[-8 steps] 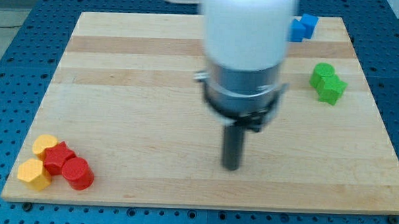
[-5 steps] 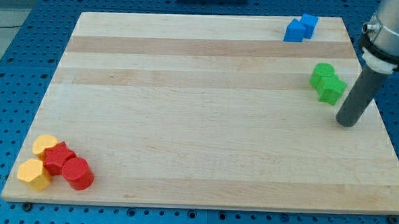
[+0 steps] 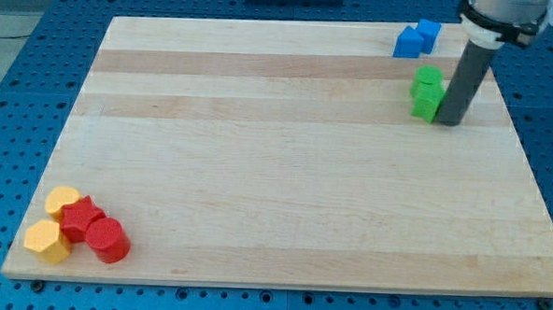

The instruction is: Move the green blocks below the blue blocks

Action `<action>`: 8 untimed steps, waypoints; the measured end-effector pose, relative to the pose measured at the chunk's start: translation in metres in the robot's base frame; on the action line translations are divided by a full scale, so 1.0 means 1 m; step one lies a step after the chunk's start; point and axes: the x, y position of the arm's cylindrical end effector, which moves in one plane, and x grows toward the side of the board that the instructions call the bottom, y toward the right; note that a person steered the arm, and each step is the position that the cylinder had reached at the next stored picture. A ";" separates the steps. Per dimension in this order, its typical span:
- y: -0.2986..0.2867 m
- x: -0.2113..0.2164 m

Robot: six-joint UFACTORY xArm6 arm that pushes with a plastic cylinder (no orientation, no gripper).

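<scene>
My tip (image 3: 449,121), a bare rod with no jaws to open or close, presses the right side of the green blocks (image 3: 427,93), just below the blue blocks (image 3: 417,39); only a slight leftward nudge seems needed.

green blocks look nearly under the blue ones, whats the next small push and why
Probably a short push further toward the view's left. My tip sits against the right side of the green blocks, which lie below the blue blocks but slightly to their right. A small nudge left should line them up under the blue pair, while leaving a gap so they don't touch.
</scene>
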 end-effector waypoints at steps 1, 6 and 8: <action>-0.007 -0.016; -0.031 -0.044; -0.035 -0.026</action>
